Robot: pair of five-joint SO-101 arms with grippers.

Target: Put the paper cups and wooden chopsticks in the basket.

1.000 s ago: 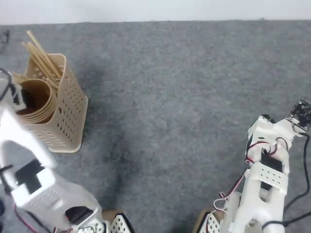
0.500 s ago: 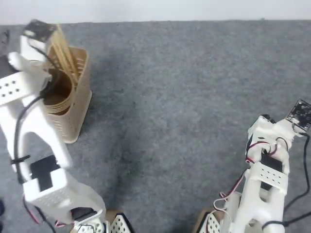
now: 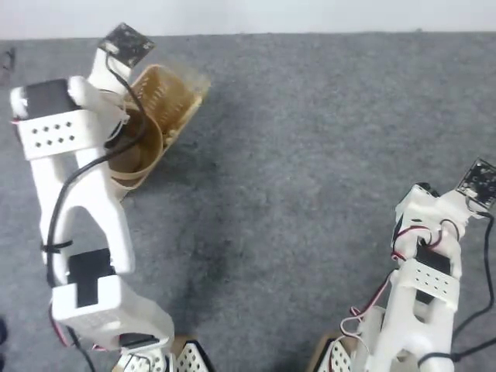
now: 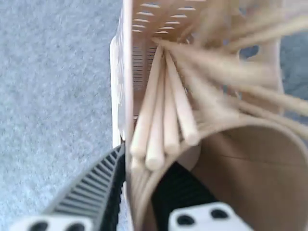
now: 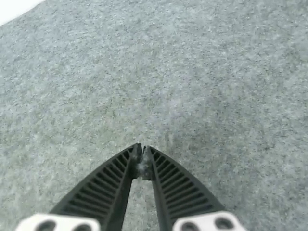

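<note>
Since the basket (image 3: 174, 97) looks to be light, thin, perforated plastic, it should flex and tip easily; it leans over on the tabletop (image 3: 310, 155) with the paper cups (image 4: 250, 163) and chopsticks (image 4: 163, 120) loose inside; the left end effector (image 4: 137, 192) pinches its wall beside the cup rim; the right end effector (image 5: 142, 163) is closed on nothing.

Grey carpeted table (image 3: 310, 155), basket (image 3: 174, 97) tilted

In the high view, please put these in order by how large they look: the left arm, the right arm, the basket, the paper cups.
1. left arm, the largest.
2. right arm.
3. basket.
4. paper cups: they sit inside the basket, and the left arm covers part of both.
</note>
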